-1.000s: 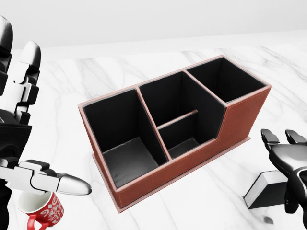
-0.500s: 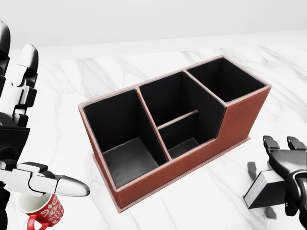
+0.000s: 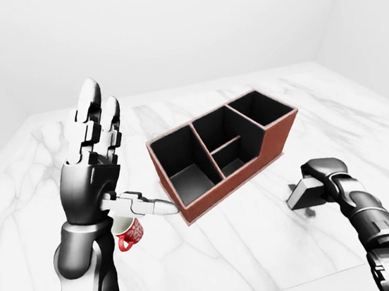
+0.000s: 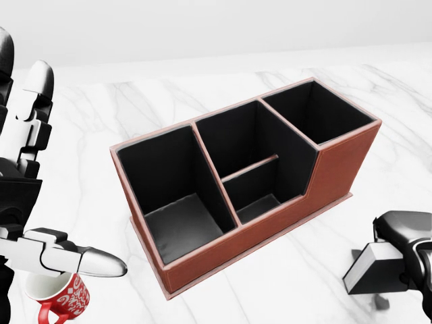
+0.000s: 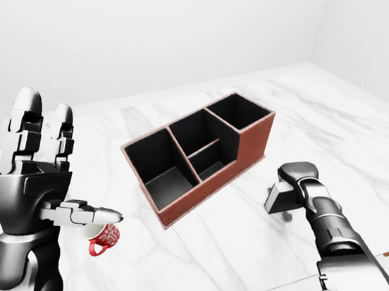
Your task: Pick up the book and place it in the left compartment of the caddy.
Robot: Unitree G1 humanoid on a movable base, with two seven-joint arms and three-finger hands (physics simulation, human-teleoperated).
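I've got the marble table (image 3: pixel 278 249) wide and bare around everything, plenty of room to swing. The caddy (image 4: pixel 337 165) sits mid-table, its left compartment (image 4: pixel 177 202) empty and open-topped. My left hand (image 3: pixel 94 165) is raised with fingers spread, holding nothing (parked above the red mug (image 3: pixel 128 233)). My right hand (image 3: pixel 325 172) curls down over the book (image 4: pixel 374 266), at the caddy's lower right; whether it grips, I can't tell. The book looks stiff, light, smooth-covered; I'd pinch across the covers, then lift clear of the caddy's rim.
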